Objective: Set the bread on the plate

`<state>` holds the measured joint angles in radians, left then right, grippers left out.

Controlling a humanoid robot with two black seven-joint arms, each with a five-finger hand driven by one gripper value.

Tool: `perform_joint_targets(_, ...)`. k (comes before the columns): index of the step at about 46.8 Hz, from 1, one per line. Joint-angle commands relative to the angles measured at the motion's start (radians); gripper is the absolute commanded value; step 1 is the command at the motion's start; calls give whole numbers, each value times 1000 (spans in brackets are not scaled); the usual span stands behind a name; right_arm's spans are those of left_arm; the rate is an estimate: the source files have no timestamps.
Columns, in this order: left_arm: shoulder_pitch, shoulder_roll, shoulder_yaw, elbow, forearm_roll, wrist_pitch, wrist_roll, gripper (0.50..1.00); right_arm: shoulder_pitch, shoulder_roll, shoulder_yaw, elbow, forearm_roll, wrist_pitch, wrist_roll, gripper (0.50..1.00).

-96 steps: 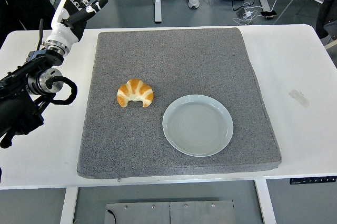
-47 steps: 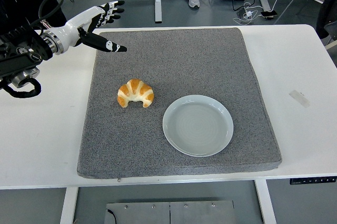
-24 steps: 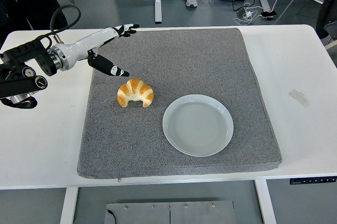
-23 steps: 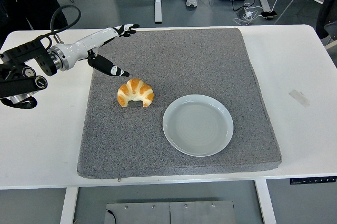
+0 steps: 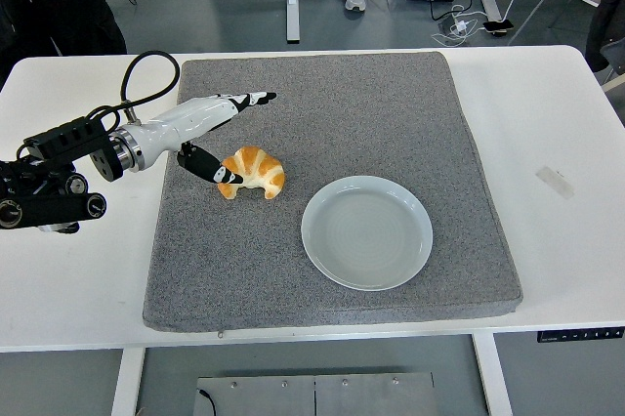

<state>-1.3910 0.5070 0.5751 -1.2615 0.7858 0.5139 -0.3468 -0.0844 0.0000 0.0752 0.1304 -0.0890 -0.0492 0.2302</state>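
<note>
My left hand [image 5: 210,128], white-shelled with black fingertips, reaches in from the left edge of the white table and hangs spread over the grey felt mat [image 5: 391,104], grasping nothing: the long fingers [image 5: 249,100] point out flat toward the mat's right side, while the thumb [image 5: 207,166] angles down and sits at the left tip of the golden-brown crescent croissant [image 5: 254,171], touching it or just shy of it; I cannot tell which. I judge this to be the reach-and-grasp step, with the lift not yet begun. The croissant lies flat on the mat in its left half, horns turned toward the near edge, and the round pale grey-green plate [image 5: 367,232] stands bare just beside it, toward the mat's near right. What the next move calls for, I think, is bringing the fingers down over the croissant's back and closing them against the thumb, gently, since soft pastry would crush or flake, before carrying it the short way over to the plate. My right hand is out of view.
</note>
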Motion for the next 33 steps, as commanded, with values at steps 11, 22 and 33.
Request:
perform_joint_targets(11, 1, -10, 40, 1, 42, 68, 15, 975, 0, 0, 0, 0, 0, 0, 0, 1000)
perform_joint_targets(22, 6, -47, 57, 8, 53, 97, 17, 975, 0, 0, 0, 0, 0, 0, 0, 1000)
perform_joint_targets(33, 15, -81, 95, 43, 53, 97, 23, 975, 0, 0, 0, 0, 0, 0, 0, 1000)
